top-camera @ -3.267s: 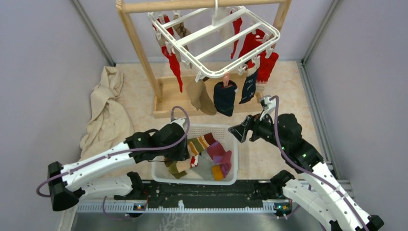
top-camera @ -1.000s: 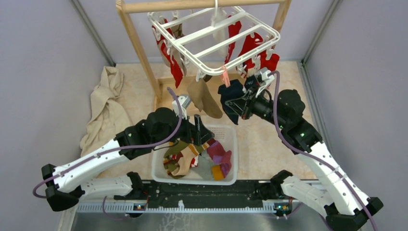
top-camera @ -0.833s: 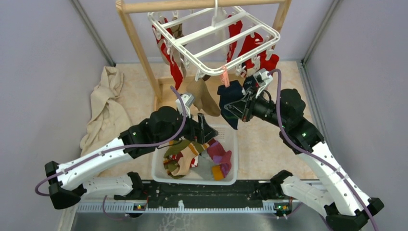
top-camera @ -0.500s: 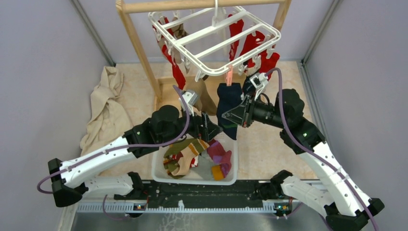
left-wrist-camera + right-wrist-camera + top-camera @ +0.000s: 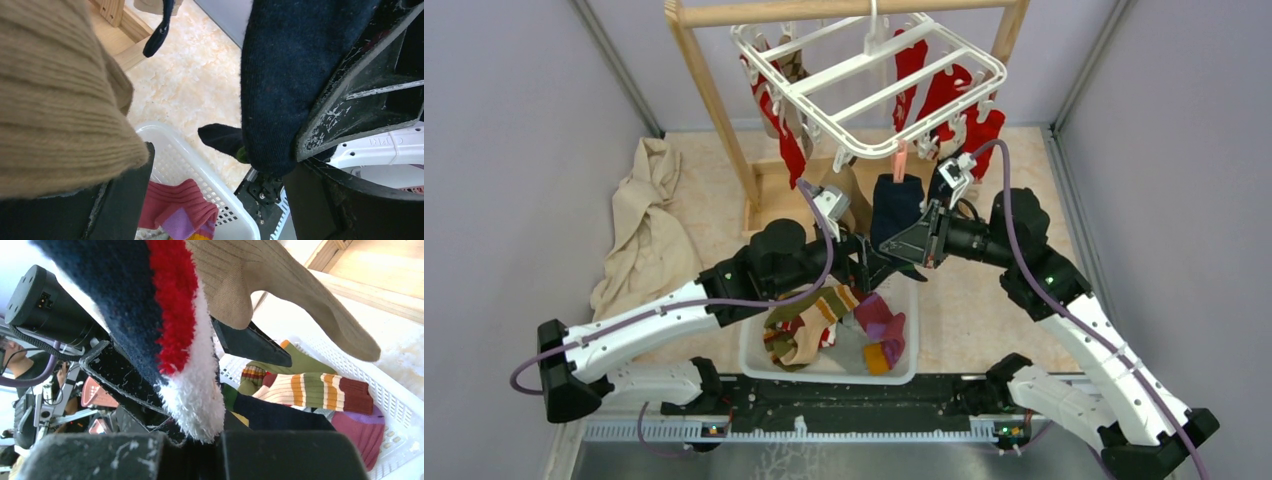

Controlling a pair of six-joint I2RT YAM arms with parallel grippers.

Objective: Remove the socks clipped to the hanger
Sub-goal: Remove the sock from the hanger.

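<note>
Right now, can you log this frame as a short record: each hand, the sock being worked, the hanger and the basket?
right hand: shut on the navy sock
navy sock: hanging from the pink clip on the hanger
left hand: open, close by that sock's lower end
hanger: red socks and a tan sock clipped on
basket: holds striped and magenta socks

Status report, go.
Right gripper shut on navy sock, sock clipped to hanger. Left gripper open just below. Tan sock crowding left gripper.
</note>
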